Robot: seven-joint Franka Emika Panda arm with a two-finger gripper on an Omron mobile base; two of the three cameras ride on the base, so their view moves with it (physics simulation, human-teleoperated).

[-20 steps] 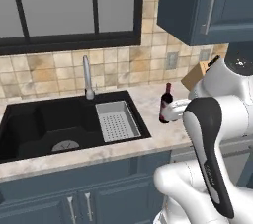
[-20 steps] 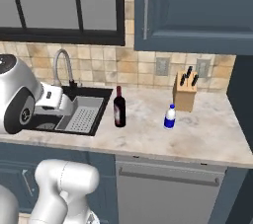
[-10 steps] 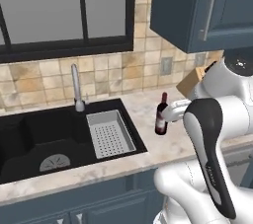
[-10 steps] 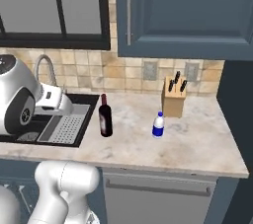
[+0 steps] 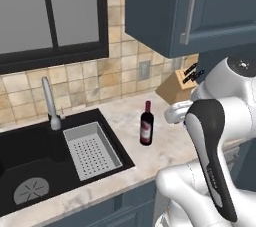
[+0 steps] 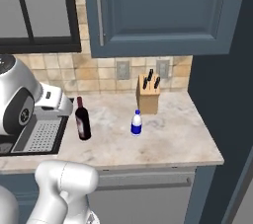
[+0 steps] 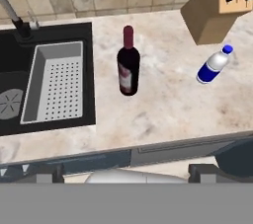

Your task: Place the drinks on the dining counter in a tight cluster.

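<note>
A: What has changed?
B: The base has driven right; the whole view slid, so the wine bottle (image 7: 128, 62) and small blue-labelled bottle (image 7: 212, 65) sit nearer centre, untouched, on the sink bench (image 7: 168, 104).
A: The pincer (image 7: 126, 171)?
B: Wide open, empty; bare marble surrounds both; knife block (image 7: 217, 8) behind.

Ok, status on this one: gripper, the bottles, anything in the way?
Gripper open, empty, short of the counter. Wine bottle and small water bottle upright, apart, untouched. Knife block behind the water bottle; approach looks free.
</note>
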